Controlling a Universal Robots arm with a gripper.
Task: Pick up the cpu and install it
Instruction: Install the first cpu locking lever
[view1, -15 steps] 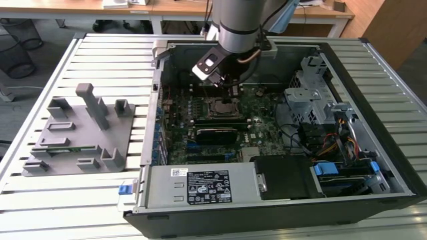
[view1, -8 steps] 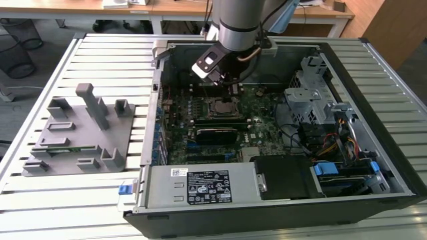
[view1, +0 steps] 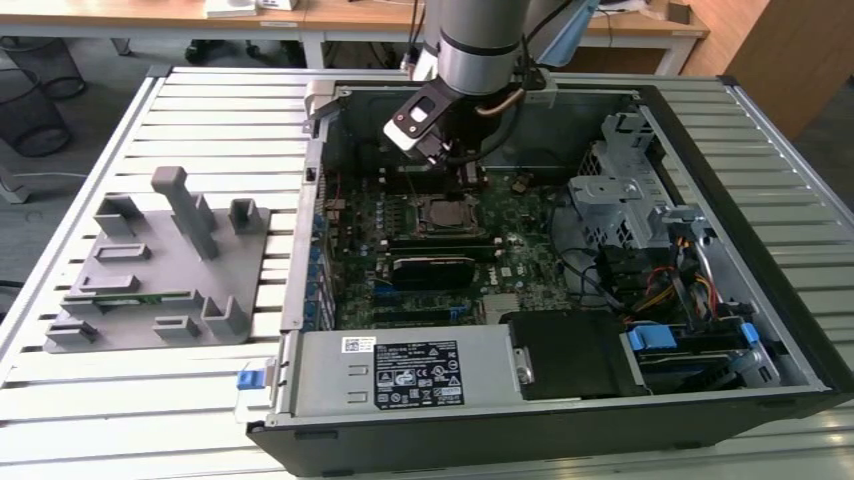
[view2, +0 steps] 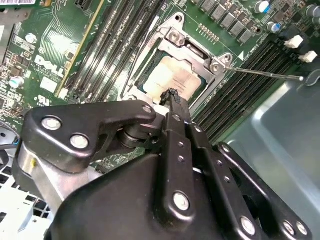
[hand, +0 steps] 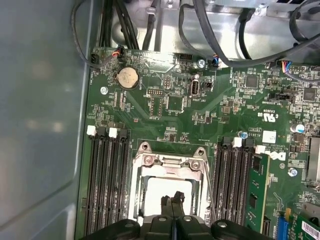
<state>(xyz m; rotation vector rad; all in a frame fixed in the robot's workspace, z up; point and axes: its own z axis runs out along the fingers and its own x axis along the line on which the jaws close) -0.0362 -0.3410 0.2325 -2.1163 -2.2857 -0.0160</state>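
The gripper's (view2: 172, 96) two black fingers are pressed together at their tips with nothing between them. In both wrist views the tips hang right over the cpu (view2: 176, 79), near one edge of it. Whether they touch its top I cannot tell.

The cpu lies flat in its socket on the board (hand: 170, 105). It is a small square chip. Its metal top reads pale silver, almost cream where the light catches it, and a thin darker rim shows around it in the second wrist view. In the first wrist view the top glares nearly white.

A bright metal frame (hand: 167, 162) with screws at its corners rings the chip. A thin metal rod (view2: 265, 75) juts out from one corner of the frame. Banks of long black RAM slots (hand: 107, 180) flank the socket on both sides. Past the frame, a round silver battery (hand: 127, 77) sits on the green board, and dark cables run beyond it.

In the exterior view the arm reaches down into the open case (view1: 534, 440), with the socket near the middle of the board. Well apart, on the exterior view's left, a grey tray (view1: 160, 300) lies on the slatted table (view1: 200, 100).
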